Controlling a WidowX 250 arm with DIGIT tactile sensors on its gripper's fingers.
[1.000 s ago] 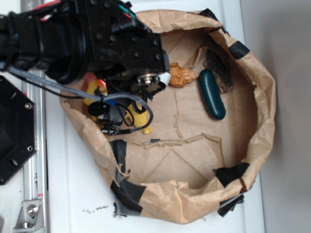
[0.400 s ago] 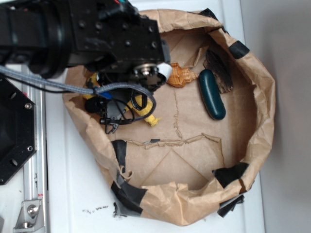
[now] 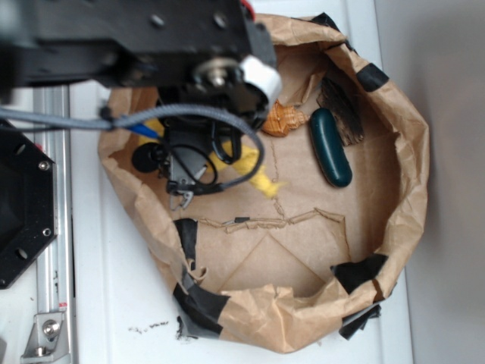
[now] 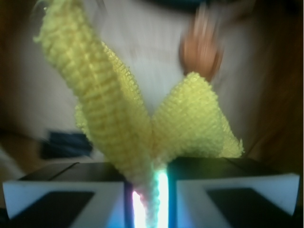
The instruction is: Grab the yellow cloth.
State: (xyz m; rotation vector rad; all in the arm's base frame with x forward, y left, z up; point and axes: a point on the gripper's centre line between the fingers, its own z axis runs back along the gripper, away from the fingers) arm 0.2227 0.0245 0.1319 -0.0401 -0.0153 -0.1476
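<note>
The yellow cloth [image 4: 123, 123] hangs pinched between my gripper's [image 4: 151, 185] two fingers, which are shut on a narrow fold of it; two flaps spread out beyond the pads. In the exterior view the yellow cloth [image 3: 258, 179] dangles below the black arm [image 3: 151, 38], lifted off the paper floor of the brown bag [image 3: 409, 152], with a tail trailing toward the middle. The gripper itself is mostly hidden under the arm and cables there.
An orange-brown shell [image 3: 283, 119] lies at the bag's back, next to a dark green oblong object [image 3: 330, 148] and a black brush-like thing [image 3: 339, 102]. Black tape patches [image 3: 193, 299] hold the crumpled paper walls. A black mount [image 3: 23, 205] sits at left.
The arm has risen toward the camera and shifted right. The cloth has come up off the bag floor with it, its tail now trailing further right.
</note>
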